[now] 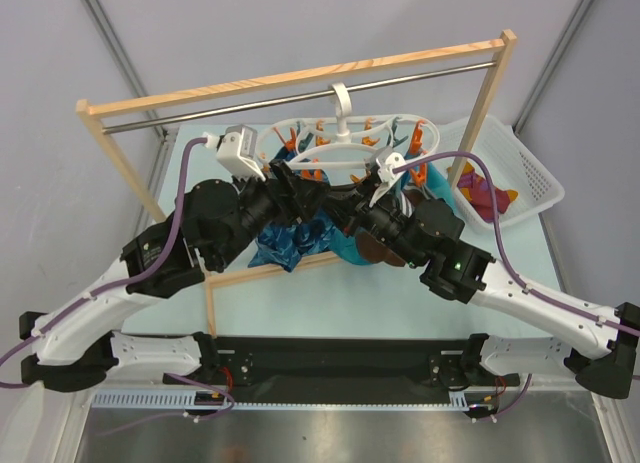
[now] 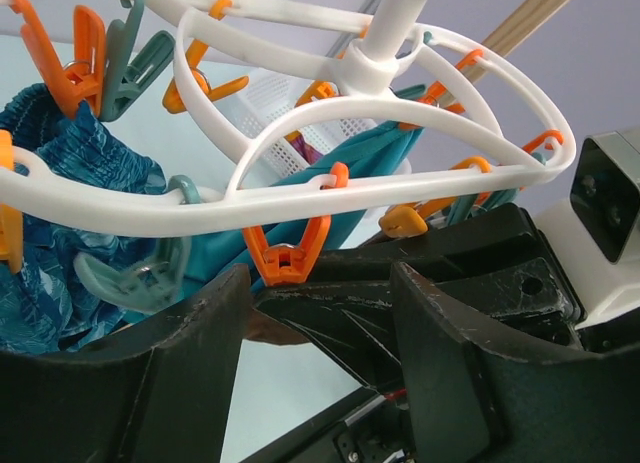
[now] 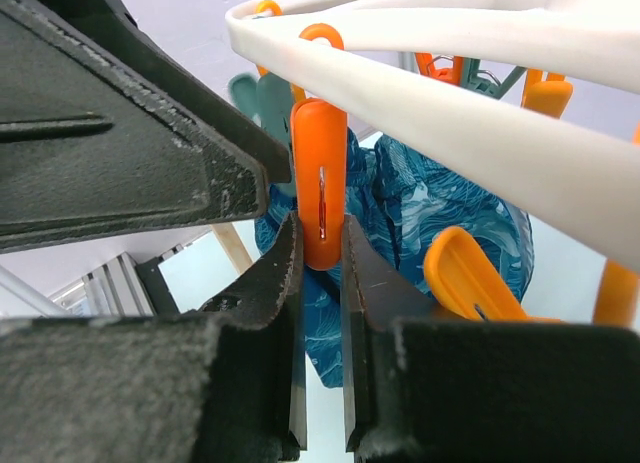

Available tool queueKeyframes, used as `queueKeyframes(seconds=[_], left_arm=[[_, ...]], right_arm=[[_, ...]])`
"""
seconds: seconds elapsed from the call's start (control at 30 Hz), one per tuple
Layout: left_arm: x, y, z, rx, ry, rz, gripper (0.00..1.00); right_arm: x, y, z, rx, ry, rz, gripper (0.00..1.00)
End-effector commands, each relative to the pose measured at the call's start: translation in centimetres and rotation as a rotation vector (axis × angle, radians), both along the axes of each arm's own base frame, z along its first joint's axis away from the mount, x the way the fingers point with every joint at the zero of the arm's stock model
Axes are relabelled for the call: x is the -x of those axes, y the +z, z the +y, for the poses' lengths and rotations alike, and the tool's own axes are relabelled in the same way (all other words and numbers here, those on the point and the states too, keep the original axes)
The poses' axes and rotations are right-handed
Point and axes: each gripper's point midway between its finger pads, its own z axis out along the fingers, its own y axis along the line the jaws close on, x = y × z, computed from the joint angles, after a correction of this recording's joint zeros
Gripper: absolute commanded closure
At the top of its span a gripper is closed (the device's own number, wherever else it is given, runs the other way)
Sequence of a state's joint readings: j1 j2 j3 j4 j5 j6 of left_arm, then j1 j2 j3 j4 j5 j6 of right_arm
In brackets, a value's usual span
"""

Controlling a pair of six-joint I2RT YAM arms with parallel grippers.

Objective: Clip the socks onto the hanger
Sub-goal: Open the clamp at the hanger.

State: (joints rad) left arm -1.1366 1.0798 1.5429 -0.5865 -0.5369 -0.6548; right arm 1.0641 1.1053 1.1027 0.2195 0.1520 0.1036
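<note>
**Near to far.** Two white-and-black arms rise from the near edge of the pale teal bench (image 1: 560, 258) and meet under the hanger.

**Right tool** (image 3: 321, 245): pressed together on an orange plastic clip (image 3: 322, 173). Its two flat black fingers (image 3: 285, 283) flank the clip's lower half and touch it on both sides. The clip hangs upright from the rim of the white plastic looped-ring hanger (image 3: 470, 143).

**Left tool** (image 2: 320, 283): spread. Its two broad black fingers (image 2: 190, 363) stand apart just below the hanger's ring. The pinched clip and the right tool's tip lie in the gap between them, and neither finger visibly touches the clip. A small dark brown patch shows beside one finger; whether it is held cannot be told.

**Overhead view.** A dark brown sock (image 1: 376, 251) shows just under the right tool's wrist; whether it is clipped cannot be told. Beside it hang a plain teal cloth (image 1: 345, 245) and a blue patterned cloth (image 1: 285, 241), the latter under the hanger's left side. Further orange and grey-teal clips dangle around the ring.

The hanger's hook sits over the metal bar (image 1: 300, 105) of the light wooden-framed rack (image 1: 290, 78).

Farthest right, well apart from both tools, a white slatted plastic basket (image 1: 535, 178) holds the magenta-purple and orange socks (image 1: 487, 196).
</note>
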Motion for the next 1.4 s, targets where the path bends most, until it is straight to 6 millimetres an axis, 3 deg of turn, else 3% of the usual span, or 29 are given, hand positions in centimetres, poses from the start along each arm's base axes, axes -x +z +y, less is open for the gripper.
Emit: queueKeyframes(seconds=[0.0,0.33,0.47,0.63,0.93,1.17,1.37], left_arm=[[-0.4,1.5,0.3,0.042,0.034,-0.03,0.36],[-1.6,1.5,-0.4,0.02,0.074,-0.042,0.38],[-1.8,1.5,0.5,0.036,0.116,-0.052,0.39],[-2.0,1.9,1.5,0.06,0.152,-0.072,0.46],[-2.1,2.1,0.8,0.052,0.139,-0.066,0.57],[-2.1,1.9,0.4,0.042,0.125,-0.06,0.54],[-2.1,1.9,0.1,0.044,0.122,-0.059,0.77]], right_arm=[[0.8,3.3,-0.5,-0.062,0.016,-0.048,1.0],[1.2,3.7,-0.6,-0.066,0.021,-0.055,1.0],[1.3,3.7,-0.7,-0.065,0.02,-0.056,1.0],[1.5,3.4,-0.7,-0.056,0.024,-0.056,1.0],[1.7,3.6,-0.5,-0.056,0.031,-0.059,1.0],[1.6,3.8,-0.5,-0.059,0.025,-0.064,1.0],[1.6,3.8,-0.3,-0.051,0.027,-0.065,0.98]])
